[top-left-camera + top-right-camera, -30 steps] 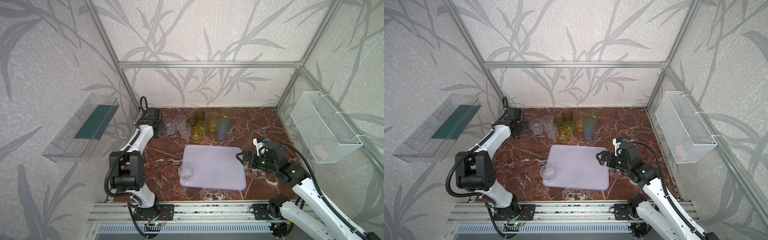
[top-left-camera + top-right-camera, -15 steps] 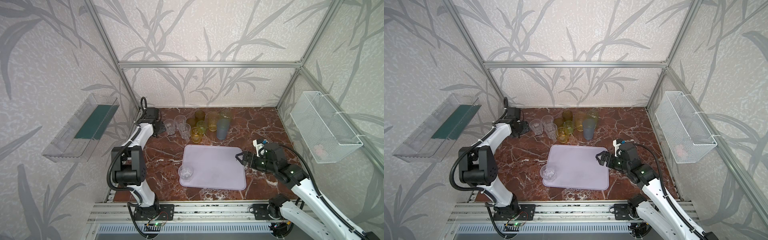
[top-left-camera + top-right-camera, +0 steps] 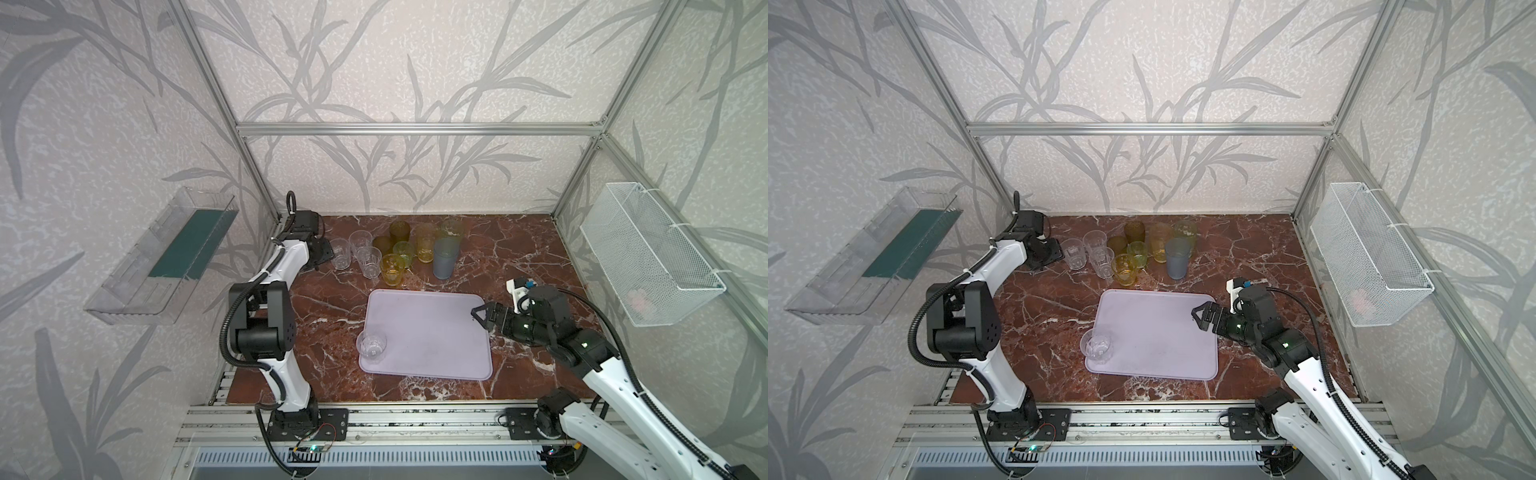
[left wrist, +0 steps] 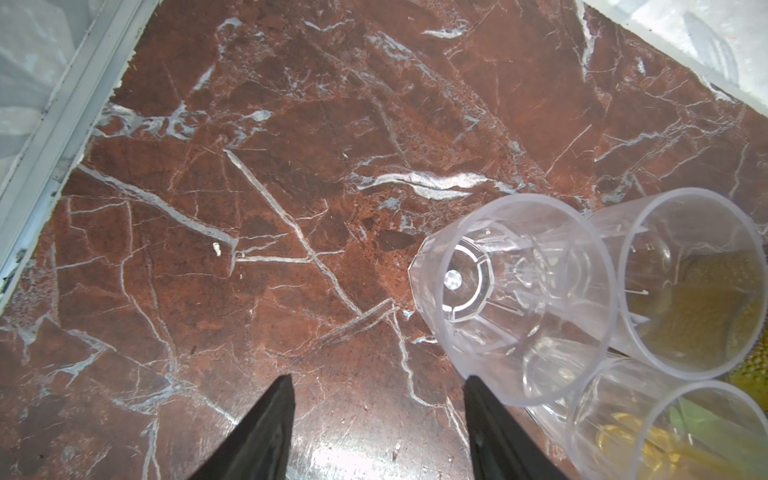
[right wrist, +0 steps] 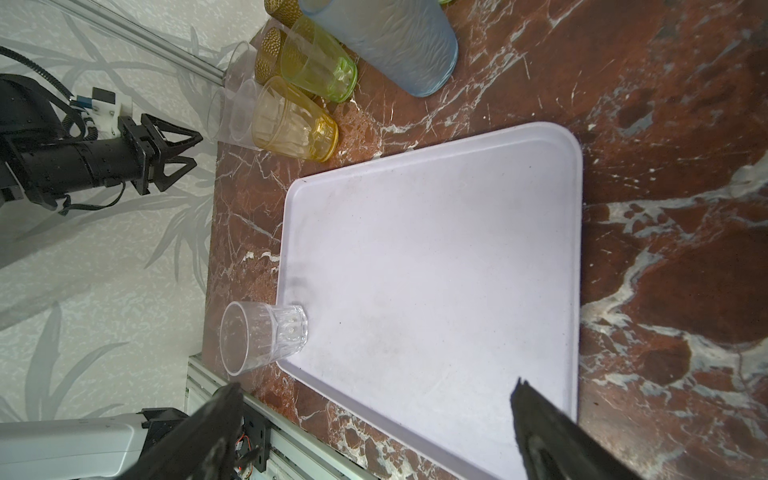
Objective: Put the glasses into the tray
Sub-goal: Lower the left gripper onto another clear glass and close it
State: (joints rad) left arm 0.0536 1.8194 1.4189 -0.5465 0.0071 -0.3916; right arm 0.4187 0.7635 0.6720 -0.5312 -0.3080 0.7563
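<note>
1 clear glass (image 3: 372, 344) stands mouth-up, its axis vertical, on the tray (image 3: 432, 328).

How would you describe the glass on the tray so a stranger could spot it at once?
Find the lavender tray on the marble table. A short clear glass stands near its front left corner. The other glasses crowd the back; only this one is on the tray.

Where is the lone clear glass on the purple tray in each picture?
In a top view: clear glass at the near left corner of the lavender tray.
In a top view: same corner.
Left wrist: not in it; other clear glasses show.
Right wrist: on a tray corner, apart from the coloured glasses.
Shared landmark: the tray, except left wrist.
</note>
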